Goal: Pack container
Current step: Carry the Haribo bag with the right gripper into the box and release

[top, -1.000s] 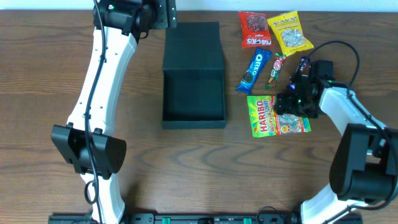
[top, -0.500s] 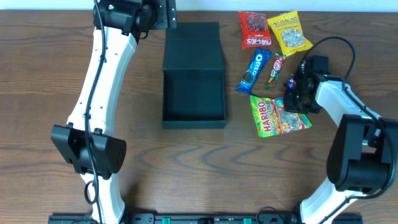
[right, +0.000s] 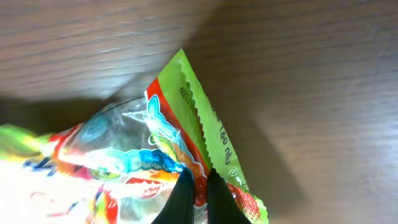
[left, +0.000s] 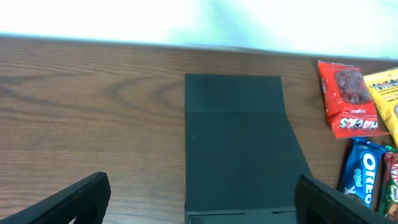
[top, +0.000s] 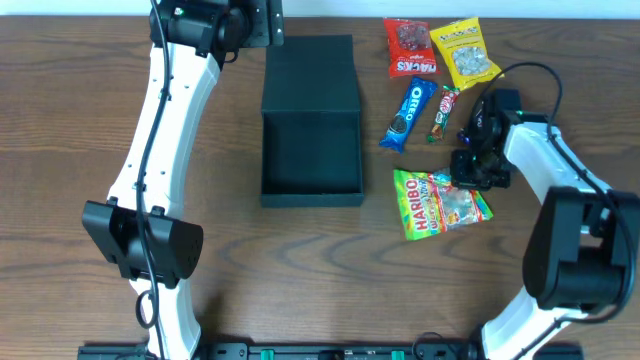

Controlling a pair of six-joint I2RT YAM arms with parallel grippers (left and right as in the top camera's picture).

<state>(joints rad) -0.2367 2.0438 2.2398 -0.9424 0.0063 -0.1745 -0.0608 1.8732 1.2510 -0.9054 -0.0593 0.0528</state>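
Observation:
The container (top: 311, 197), a dark grey-teal box, lies open at the table's middle with its flap lid (top: 310, 75) folded back flat; nothing shows inside it. The lid also shows in the middle of the left wrist view (left: 239, 149). My left gripper (left: 202, 180) hangs open over the far end of the container, up by the lid (top: 255, 20). To the right of the box, my right gripper (top: 470, 170) is shut on the top edge of a green Haribo bag (top: 440, 203). The right wrist view shows its fingertips (right: 198, 175) pinching the bag (right: 143, 155) near its serrated seam.
Right of the container lie a blue Oreo packet (top: 408, 113), a small bar (top: 443, 113), a red packet (top: 410, 47) and a yellow packet (top: 465, 52). A dark small packet (top: 487, 100) is partly hidden by the right arm. The left arm's base stands at the front left (top: 140, 240).
My right gripper has closed on the Haribo bag, and the bag has tilted and shifted a little toward the table's front. The left arm has not moved.

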